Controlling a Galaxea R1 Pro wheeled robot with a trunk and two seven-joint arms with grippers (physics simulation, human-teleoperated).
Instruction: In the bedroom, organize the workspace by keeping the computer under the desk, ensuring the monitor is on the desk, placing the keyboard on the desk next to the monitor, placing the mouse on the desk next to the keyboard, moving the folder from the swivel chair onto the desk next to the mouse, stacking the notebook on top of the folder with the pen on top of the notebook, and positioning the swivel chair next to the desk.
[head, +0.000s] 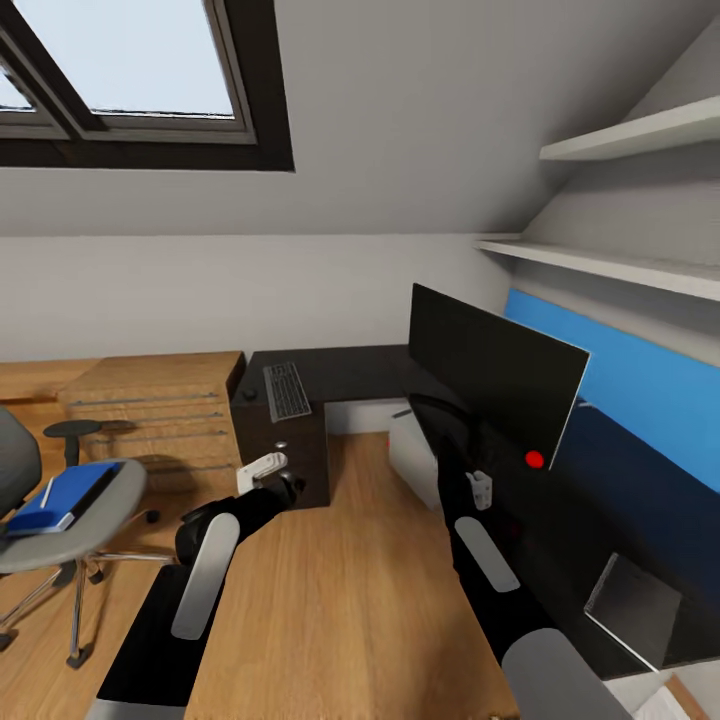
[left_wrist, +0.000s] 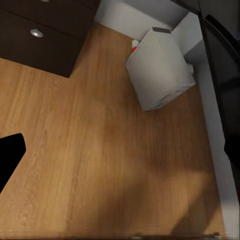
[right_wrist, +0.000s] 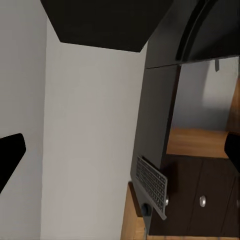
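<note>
A dark L-shaped desk (head: 350, 370) fills the corner. The black monitor (head: 495, 368) stands on its right wing, and the keyboard (head: 287, 390) lies on the left wing with the small dark mouse (head: 250, 395) beside it. Under the desk sits the white computer (head: 413, 455), also clear in the left wrist view (left_wrist: 160, 67). At the left, the grey swivel chair (head: 95, 525) carries a blue folder or notebook (head: 60, 497). My left gripper (head: 262, 472) hangs open over the floor near the desk drawers. My right gripper (head: 480, 490) is open below the monitor. I cannot make out the pen.
A wooden dresser (head: 150, 400) stands left of the desk. Wall shelves (head: 610, 265) jut out over the right wing. A thin, flat grey object (head: 635, 605) sits on the desk at the lower right. Dark drawers (left_wrist: 45, 37) border the wooden floor (head: 330, 600).
</note>
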